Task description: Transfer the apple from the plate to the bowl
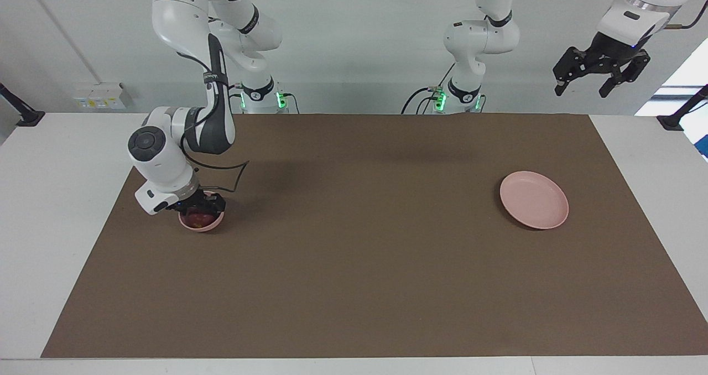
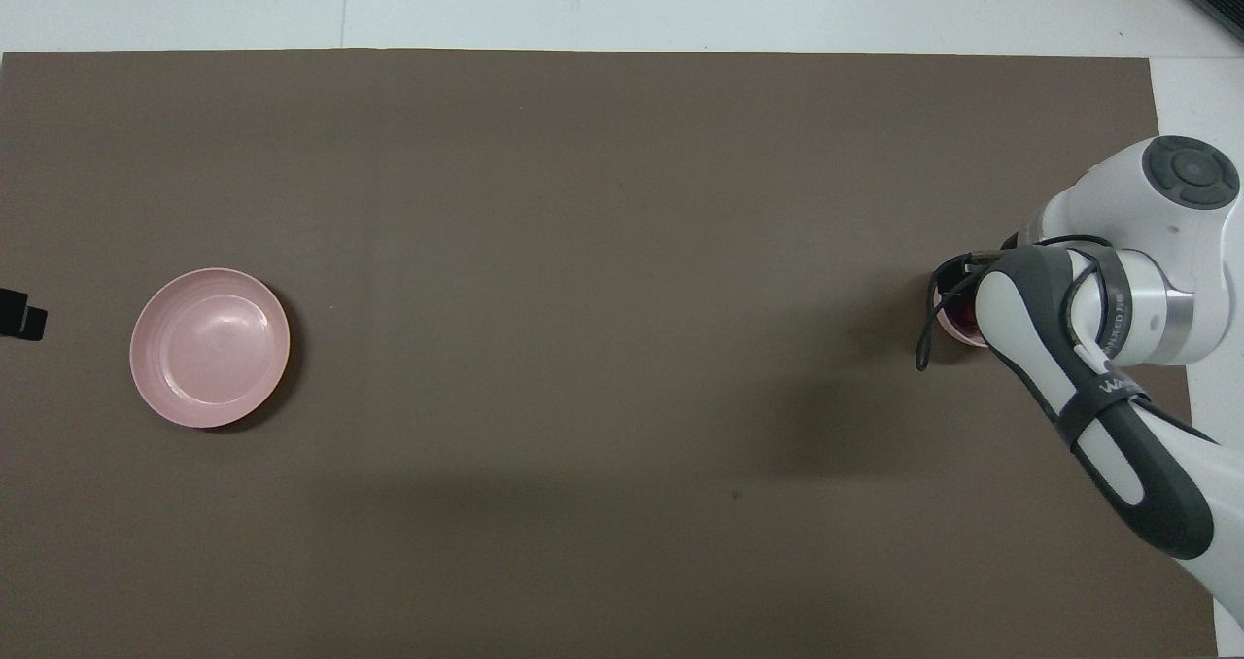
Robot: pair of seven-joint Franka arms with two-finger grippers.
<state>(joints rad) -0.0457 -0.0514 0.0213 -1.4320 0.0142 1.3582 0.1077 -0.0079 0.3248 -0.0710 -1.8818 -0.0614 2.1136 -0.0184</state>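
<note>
The pale pink plate [image 1: 534, 199] lies empty toward the left arm's end of the mat, and also shows in the overhead view [image 2: 210, 347]. The small pink bowl [image 1: 202, 227] stands toward the right arm's end; only a sliver of its rim [image 2: 939, 301] shows under the arm in the overhead view. The dark red apple [image 1: 199, 218] sits inside the bowl, partly visible from above [image 2: 960, 321]. My right gripper [image 1: 203, 204] is down at the bowl's mouth, right on top of the apple. My left gripper [image 1: 581, 92] is open and empty, raised high off the left arm's end of the mat, waiting.
A brown mat [image 1: 354, 264] covers most of the white table. The right arm's wrist and a black cable [image 1: 232, 176] hang over the bowl. A black piece [image 2: 19, 314] shows at the overhead view's edge beside the plate.
</note>
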